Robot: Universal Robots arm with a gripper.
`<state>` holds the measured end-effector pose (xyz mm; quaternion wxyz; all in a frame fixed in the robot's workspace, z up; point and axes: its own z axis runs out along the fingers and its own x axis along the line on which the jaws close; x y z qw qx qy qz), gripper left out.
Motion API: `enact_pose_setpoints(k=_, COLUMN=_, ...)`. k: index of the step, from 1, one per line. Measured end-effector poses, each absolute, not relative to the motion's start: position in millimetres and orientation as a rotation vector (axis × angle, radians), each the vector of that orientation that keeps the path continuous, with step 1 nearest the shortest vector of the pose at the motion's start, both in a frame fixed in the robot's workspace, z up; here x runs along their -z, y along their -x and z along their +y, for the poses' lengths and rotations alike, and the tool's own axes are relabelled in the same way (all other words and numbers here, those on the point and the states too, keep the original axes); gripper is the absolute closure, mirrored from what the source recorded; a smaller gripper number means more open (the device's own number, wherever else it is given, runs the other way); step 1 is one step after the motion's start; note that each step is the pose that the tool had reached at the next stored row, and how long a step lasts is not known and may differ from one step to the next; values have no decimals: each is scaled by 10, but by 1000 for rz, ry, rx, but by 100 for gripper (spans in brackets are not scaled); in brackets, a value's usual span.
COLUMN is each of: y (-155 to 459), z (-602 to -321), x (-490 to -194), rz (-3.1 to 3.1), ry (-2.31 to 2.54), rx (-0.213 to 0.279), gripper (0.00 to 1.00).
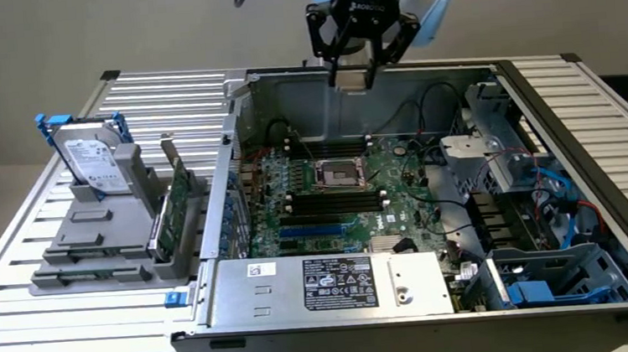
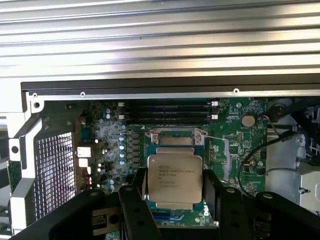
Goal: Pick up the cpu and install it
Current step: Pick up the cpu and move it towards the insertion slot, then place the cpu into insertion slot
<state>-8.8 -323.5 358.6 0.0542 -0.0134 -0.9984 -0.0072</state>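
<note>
Pick-up done: jaws clenched on the cpu (image 2: 175,179), one on each opposite edge, chip flat with its metal top facing the wrist camera. In the exterior view it hangs high over the far wall of the open pc case (image 1: 233,293), well above the motherboard (image 1: 405,194). The socket (image 1: 340,174) sits mid-board and looks empty; I cannot tell if its frame is up. In the wrist view the socket peeks out behind the chip, roughly in line. Install left: chip not lowered, not seated. The hard drive (image 1: 94,164) stands on the tabletop (image 1: 80,329) at the exterior view's left.
</note>
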Motion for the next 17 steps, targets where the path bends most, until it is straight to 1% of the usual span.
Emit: enact_pose_setpoints(k=17, y=88, z=-3231, x=-3565, rz=-3043, ry=41, rx=18, gripper=45)
